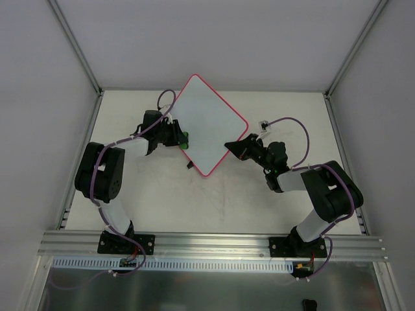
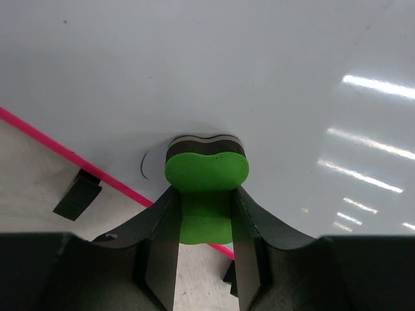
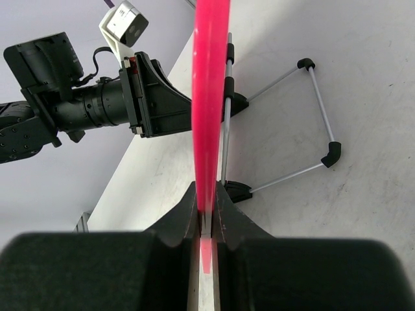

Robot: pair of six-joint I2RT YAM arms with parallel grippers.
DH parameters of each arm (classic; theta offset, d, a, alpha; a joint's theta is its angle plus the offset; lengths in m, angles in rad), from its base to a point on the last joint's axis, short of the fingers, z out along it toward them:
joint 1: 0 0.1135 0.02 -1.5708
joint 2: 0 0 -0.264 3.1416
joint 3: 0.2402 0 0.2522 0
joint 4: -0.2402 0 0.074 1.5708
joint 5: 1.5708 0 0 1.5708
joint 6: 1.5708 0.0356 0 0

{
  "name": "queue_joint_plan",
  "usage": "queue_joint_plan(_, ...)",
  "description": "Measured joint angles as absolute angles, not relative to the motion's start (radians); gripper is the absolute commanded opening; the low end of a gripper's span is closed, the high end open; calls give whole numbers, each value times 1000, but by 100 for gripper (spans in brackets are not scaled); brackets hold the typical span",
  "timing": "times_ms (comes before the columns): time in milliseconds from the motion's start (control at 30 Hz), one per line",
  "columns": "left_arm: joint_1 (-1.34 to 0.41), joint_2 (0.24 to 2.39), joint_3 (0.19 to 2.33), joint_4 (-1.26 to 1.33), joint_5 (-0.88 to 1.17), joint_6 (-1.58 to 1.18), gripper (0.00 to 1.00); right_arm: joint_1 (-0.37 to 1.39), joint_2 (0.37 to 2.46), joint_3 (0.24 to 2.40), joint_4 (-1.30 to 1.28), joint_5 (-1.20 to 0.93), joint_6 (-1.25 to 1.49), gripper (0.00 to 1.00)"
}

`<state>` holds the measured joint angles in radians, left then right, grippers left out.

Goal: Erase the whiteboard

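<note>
Pale grey tabletop [image 1: 214, 207], scuffed, walled on three sides by grey panels [image 1: 39, 78]. Flat white, pink-framed whiteboard [image 1: 207, 126] sits mid-tabletop between the arms, a thin wire stand [image 3: 311, 116] behind it. We judge it light, stiff, slick-faced, apt to skid under pressure; we would hold it by the frame. Right end effector [image 3: 206, 197] pinched narrow on that pink edge. Left end effector [image 2: 206, 201] clamps a small green bone-shaped eraser [image 2: 206, 172], touching the face beside a faint dark arc [image 2: 143, 166].
</note>
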<state>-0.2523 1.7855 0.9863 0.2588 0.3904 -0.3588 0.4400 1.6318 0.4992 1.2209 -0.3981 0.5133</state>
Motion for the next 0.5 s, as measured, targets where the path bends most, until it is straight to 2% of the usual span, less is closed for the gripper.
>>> queue_joint_plan(500,-245,1760,900,358,168,-363,0,440,1632,499,1222,-402,517,0)
